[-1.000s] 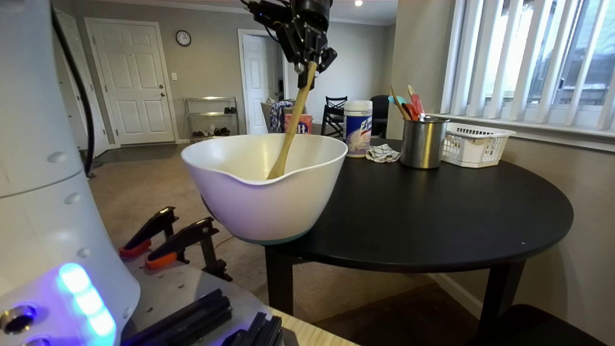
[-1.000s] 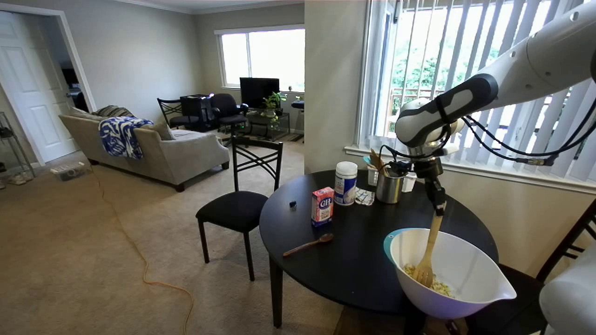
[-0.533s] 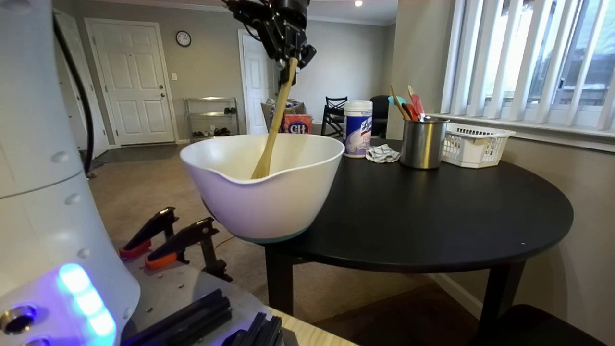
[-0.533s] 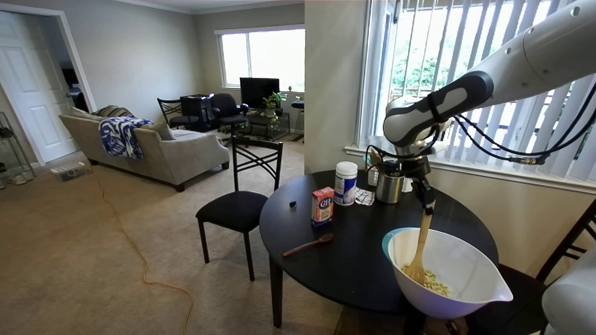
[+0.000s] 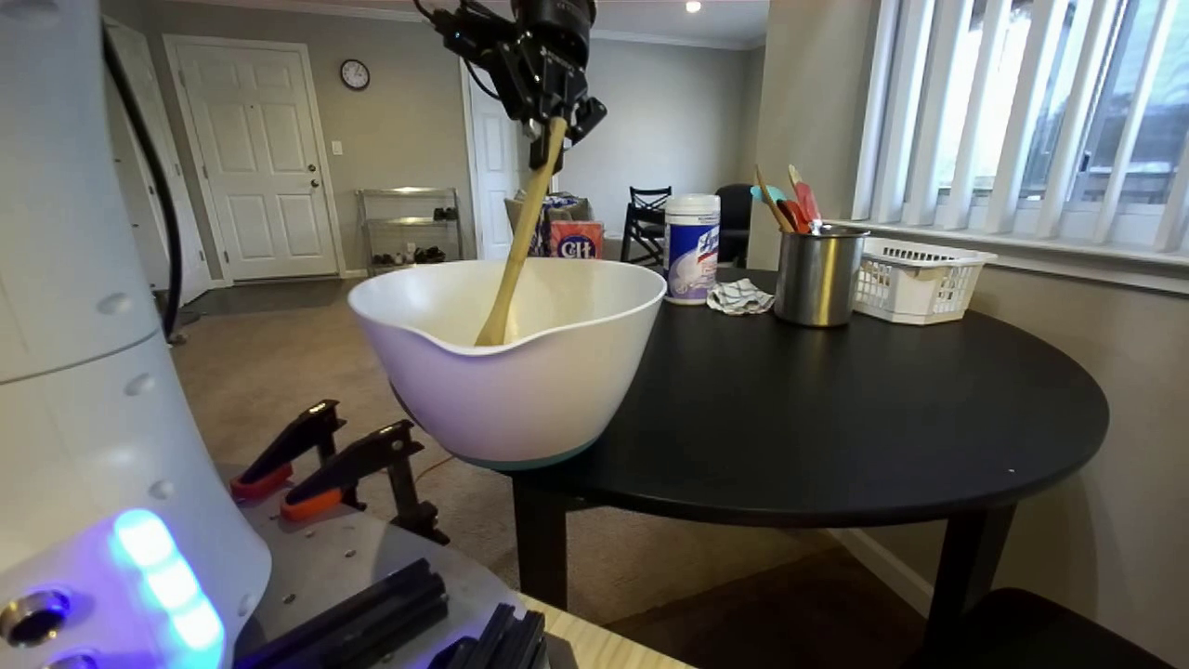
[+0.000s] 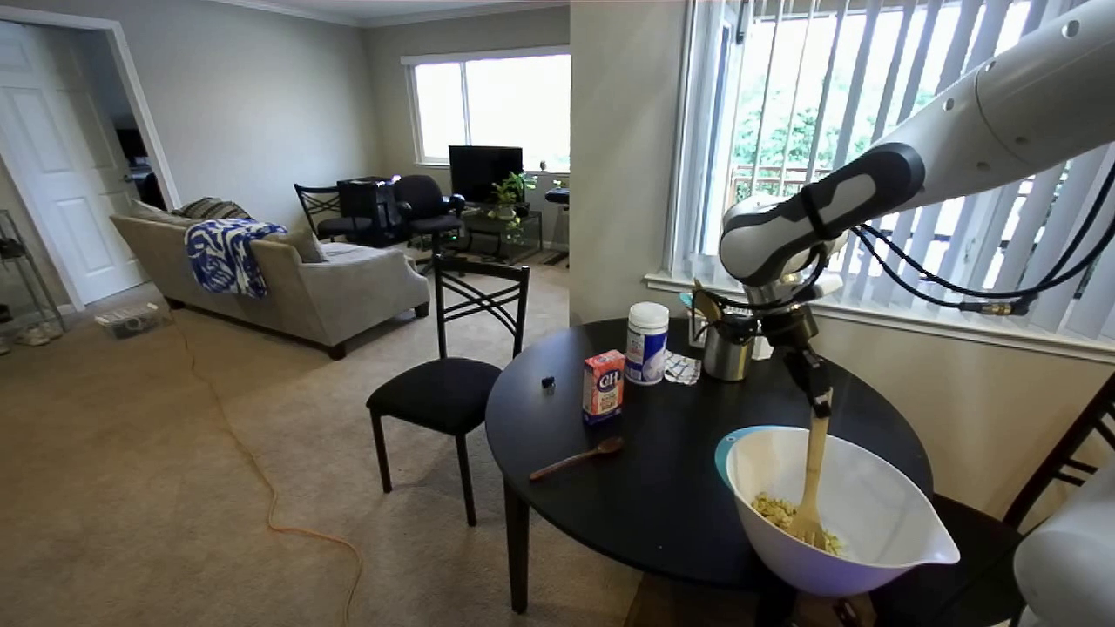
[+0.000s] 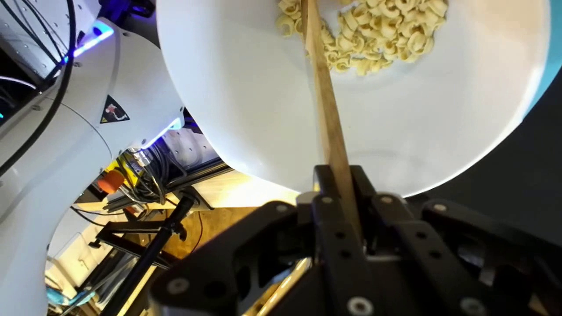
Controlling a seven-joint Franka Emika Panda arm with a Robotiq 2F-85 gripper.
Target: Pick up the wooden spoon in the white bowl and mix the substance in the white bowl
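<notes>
Spoon (image 6: 814,466) amid pasta (image 7: 386,35) in bowl (image 6: 871,501)

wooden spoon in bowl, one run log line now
gripper: closed on wooden spoon; spoon head: among pasta in white bowl; bowl: at edge of black table

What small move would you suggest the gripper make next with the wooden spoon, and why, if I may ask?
I would probably sweep the wooden spoon gently toward the blue edge of the white bowl. The gripper is closed on the spoon, which reaches into the pasta, and most pasta in view lies on that side.
</notes>
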